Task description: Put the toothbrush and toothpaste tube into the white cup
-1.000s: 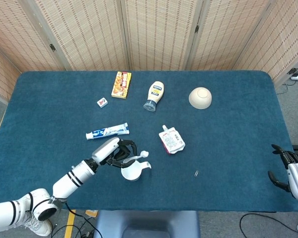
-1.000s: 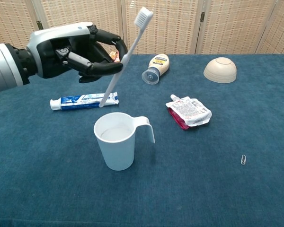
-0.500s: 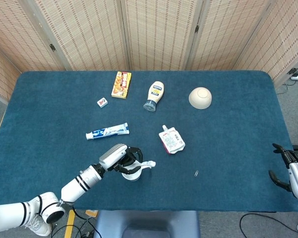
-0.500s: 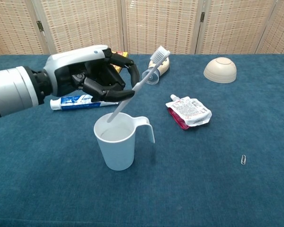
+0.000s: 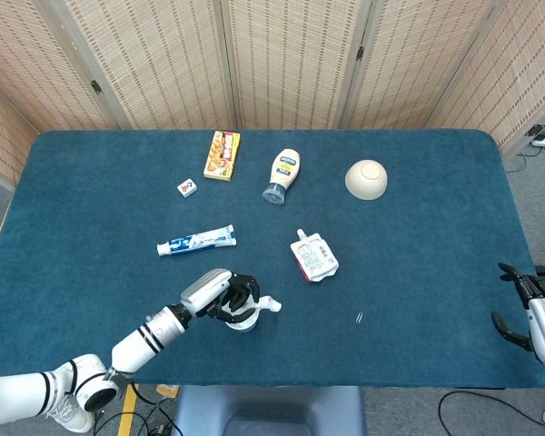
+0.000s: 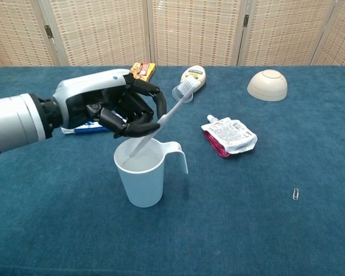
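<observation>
My left hand [image 6: 112, 109] hangs just above the white cup [image 6: 142, 183] and grips the white toothbrush [image 6: 171, 109], which leans with its bristle end up to the right and its handle end down inside the cup's mouth. From the head view the left hand [image 5: 225, 298] covers most of the white cup [image 5: 246, 321]. The blue and white toothpaste tube [image 5: 196, 241] lies flat on the cloth beyond the hand; in the chest view the hand hides most of it. My right hand [image 5: 530, 313] rests at the table's right edge, its fingers apart and holding nothing.
A red and white pouch [image 6: 230, 135] lies right of the cup. Farther back are a mayonnaise bottle [image 6: 191, 79] on its side, an upturned beige bowl [image 6: 267, 84], a snack box [image 5: 222, 154] and a small packet [image 5: 187, 187]. A paperclip [image 6: 295, 194] lies at right.
My left hand has come down and toward the cup with the toothbrush. The handle end, above the cup a second ago, now sits inside its mouth. The right hand has not moved.
</observation>
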Robot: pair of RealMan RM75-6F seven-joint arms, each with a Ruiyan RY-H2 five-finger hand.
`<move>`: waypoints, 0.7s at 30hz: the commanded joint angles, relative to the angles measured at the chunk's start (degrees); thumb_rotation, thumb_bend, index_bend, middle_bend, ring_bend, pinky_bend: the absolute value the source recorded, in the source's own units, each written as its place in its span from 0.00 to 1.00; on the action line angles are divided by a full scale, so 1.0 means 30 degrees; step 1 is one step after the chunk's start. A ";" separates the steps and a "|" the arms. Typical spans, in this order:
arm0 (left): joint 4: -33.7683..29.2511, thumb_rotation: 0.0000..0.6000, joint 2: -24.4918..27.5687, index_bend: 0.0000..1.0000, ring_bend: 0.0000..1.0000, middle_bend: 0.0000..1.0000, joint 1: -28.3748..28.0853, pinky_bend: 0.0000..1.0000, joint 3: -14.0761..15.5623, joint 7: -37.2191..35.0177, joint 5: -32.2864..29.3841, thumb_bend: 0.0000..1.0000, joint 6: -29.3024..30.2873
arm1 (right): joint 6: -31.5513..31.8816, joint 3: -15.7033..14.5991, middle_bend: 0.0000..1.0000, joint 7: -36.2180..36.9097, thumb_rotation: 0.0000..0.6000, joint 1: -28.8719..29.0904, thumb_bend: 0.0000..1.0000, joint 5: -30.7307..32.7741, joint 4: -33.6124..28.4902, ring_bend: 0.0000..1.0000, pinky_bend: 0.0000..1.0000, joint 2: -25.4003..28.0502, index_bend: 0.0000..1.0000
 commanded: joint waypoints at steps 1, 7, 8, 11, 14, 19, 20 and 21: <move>0.0047 1.00 0.0227 0.43 0.44 0.48 -0.0132 0.68 0.0280 -0.0435 0.0476 0.44 -0.0110 | 0.0019 -0.0012 0.31 0.0012 1.00 -0.0017 0.23 -0.0016 0.0019 0.26 0.29 -0.0016 0.15; 0.0069 1.00 0.0439 0.29 0.26 0.23 -0.0057 0.57 0.0433 -0.0952 0.0780 0.44 0.0306 | -0.0031 0.0011 0.31 0.0032 1.00 0.0004 0.22 0.0035 0.0072 0.26 0.29 -0.0044 0.15; 0.0048 1.00 0.0514 0.28 0.25 0.23 -0.0073 0.56 0.0429 -0.1084 0.0789 0.44 0.0315 | -0.0028 0.0015 0.31 0.0036 1.00 0.0008 0.22 0.0027 0.0066 0.26 0.29 -0.0039 0.15; -0.0072 1.00 0.0820 0.27 0.25 0.22 -0.0068 0.55 0.0261 -0.1777 0.0734 0.44 0.0539 | 0.0024 0.0015 0.31 0.0014 1.00 0.0008 0.23 -0.0046 -0.0014 0.26 0.29 0.0016 0.15; -0.0122 1.00 0.1246 0.28 0.25 0.22 0.0021 0.55 -0.0199 -0.2405 0.0390 0.44 0.0955 | 0.0101 0.0009 0.31 -0.0038 1.00 -0.0020 0.23 -0.0095 -0.0112 0.26 0.29 0.0062 0.15; 0.0360 1.00 0.1700 0.35 0.26 0.23 0.0108 0.55 -0.1396 -0.2181 -0.1599 0.44 0.0887 | 0.0188 -0.0006 0.31 -0.0092 1.00 -0.0073 0.23 -0.0119 -0.0199 0.26 0.29 0.0067 0.15; 0.0771 1.00 0.1698 0.37 0.27 0.25 0.0023 0.56 -0.1582 -0.1482 -0.2153 0.44 0.0593 | 0.0200 -0.0014 0.31 -0.0096 1.00 -0.0076 0.23 -0.0145 -0.0205 0.26 0.29 0.0066 0.15; 0.1120 1.00 0.1658 0.38 0.28 0.26 -0.0043 0.55 -0.1707 -0.0883 -0.2592 0.44 0.0367 | 0.0209 -0.0017 0.31 -0.0096 1.00 -0.0077 0.22 -0.0163 -0.0210 0.26 0.29 0.0071 0.15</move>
